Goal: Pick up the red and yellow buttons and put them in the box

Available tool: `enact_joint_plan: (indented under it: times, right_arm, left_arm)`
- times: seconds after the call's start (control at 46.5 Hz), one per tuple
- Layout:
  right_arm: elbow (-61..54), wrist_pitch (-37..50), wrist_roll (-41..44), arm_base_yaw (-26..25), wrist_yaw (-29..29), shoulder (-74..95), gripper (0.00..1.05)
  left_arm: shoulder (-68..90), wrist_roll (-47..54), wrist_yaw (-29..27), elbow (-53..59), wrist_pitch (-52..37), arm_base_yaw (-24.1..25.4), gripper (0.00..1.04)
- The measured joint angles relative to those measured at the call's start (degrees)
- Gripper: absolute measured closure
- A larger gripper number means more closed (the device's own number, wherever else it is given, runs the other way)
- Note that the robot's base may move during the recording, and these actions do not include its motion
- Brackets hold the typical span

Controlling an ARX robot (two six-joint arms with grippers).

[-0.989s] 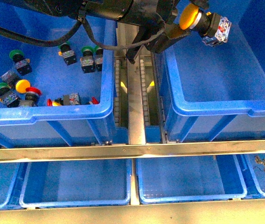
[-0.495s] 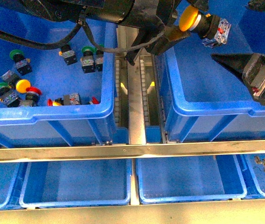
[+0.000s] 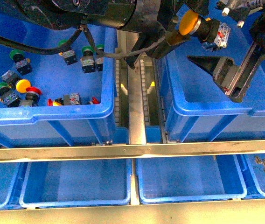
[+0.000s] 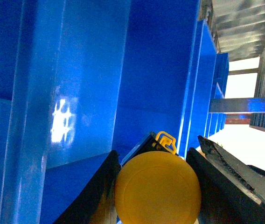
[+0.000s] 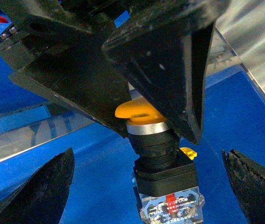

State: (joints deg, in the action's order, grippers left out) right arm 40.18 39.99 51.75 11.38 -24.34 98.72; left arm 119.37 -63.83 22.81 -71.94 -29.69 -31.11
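The left gripper was clamped on the yellow mushroom-capped push-button with its black body, at one o'clock in the front view over the deep bright-blue plastic crate, while the right gripper hung spread wide at the button's four o'clock.

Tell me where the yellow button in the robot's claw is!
The yellow button hangs at the front view's top, clamped in the left gripper over the big right-hand blue crate, the open right gripper close by.
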Motion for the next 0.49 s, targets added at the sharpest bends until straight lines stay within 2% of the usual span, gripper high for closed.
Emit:
enact_joint_plan:
  times: [0.237,0.409,0.495]
  right_arm:
    - [0.17,-2.21,3.69,0.17,-0.17,1.01,0.09]
    - [0.61,-1.81,4.94,0.09,0.98,1.75,0.4]
    - [0.92,-1.11,4.92,-0.04,1.46,1.88,0.52]
  left_arm:
    - [0.0,-0.11,-0.31,0.59,-0.33,-0.02,0.7]
    - [0.0,-0.13,-0.33,0.81,-0.33,0.0,0.7]
    - [0.0,-0.11,-0.33,0.9,-0.33,0.0,0.7]
